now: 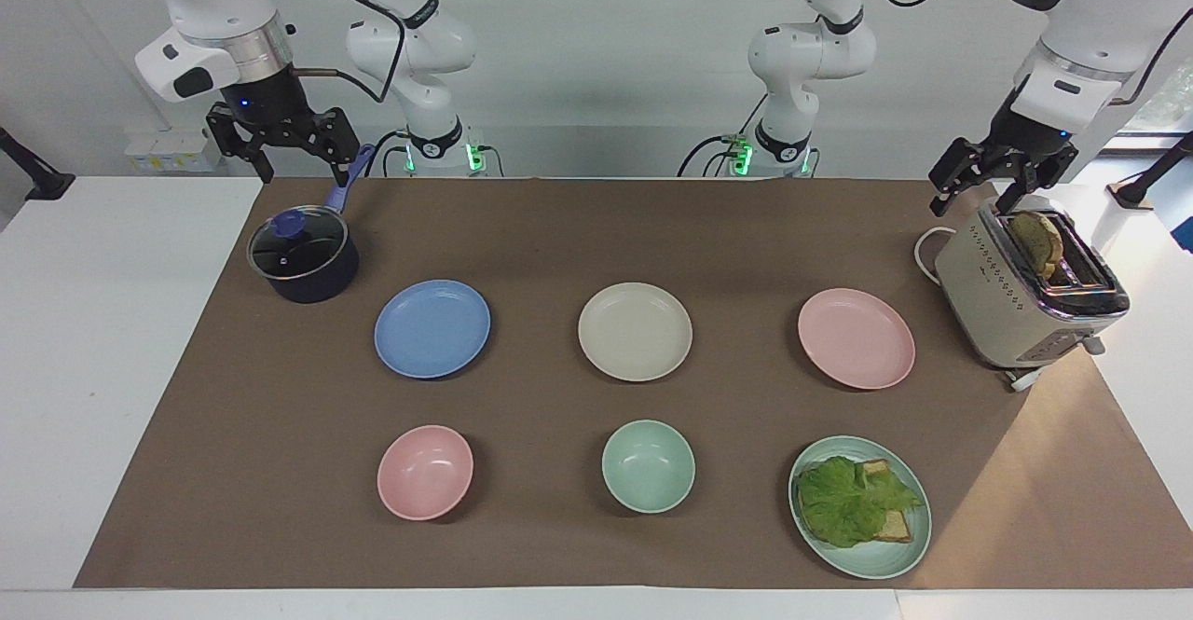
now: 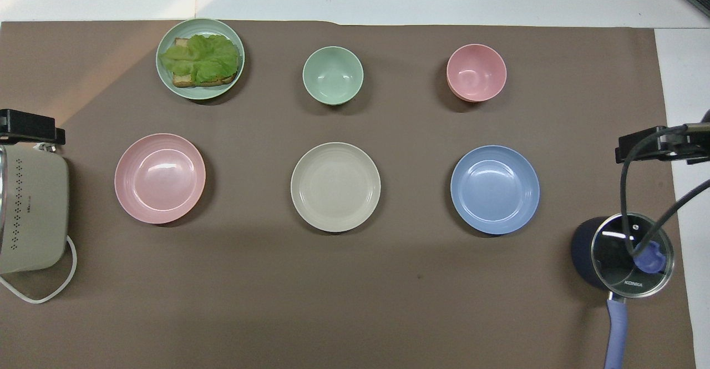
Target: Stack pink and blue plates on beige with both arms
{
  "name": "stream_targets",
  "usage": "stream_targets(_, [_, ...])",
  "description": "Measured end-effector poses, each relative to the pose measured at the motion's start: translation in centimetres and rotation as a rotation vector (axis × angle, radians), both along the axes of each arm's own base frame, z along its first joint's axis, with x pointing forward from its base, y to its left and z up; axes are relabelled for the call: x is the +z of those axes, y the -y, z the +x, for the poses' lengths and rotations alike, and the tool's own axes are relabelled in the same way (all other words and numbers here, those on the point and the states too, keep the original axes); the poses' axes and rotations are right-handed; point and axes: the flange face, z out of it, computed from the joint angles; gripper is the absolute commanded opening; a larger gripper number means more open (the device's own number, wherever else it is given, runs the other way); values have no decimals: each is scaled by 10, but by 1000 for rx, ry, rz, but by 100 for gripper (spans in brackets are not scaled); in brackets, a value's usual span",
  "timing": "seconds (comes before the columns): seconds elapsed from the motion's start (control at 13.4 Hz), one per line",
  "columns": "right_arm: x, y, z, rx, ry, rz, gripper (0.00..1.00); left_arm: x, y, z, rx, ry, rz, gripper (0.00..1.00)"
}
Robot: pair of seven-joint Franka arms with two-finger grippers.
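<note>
Brown mat [image 1: 559, 238] covers most of white table [image 1: 102, 368]. Overhead-view clock, 12 = away from robots, dial centred mid-mat. Navy saucepan [image 1: 304, 258], glass lid on, handle toward robots: 4 o'clock. Cream toaster [image 1: 1025, 294], bread slice [image 1: 1037, 240] upright in slot: 9 o'clock, mat edge. Green plate [image 1: 862, 508] with lettuce on bread [image 1: 853, 501]: 11 o'clock. Mint bowl [image 1: 648, 466]: 12. Pink bowl [image 1: 425, 472]: 1 o'clock.
</note>
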Motion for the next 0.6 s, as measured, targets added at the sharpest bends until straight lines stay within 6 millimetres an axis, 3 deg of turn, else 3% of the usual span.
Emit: stream_targets(0.6, [0,0,0,0,0,0,100,0,-6,0,10,0,0,100])
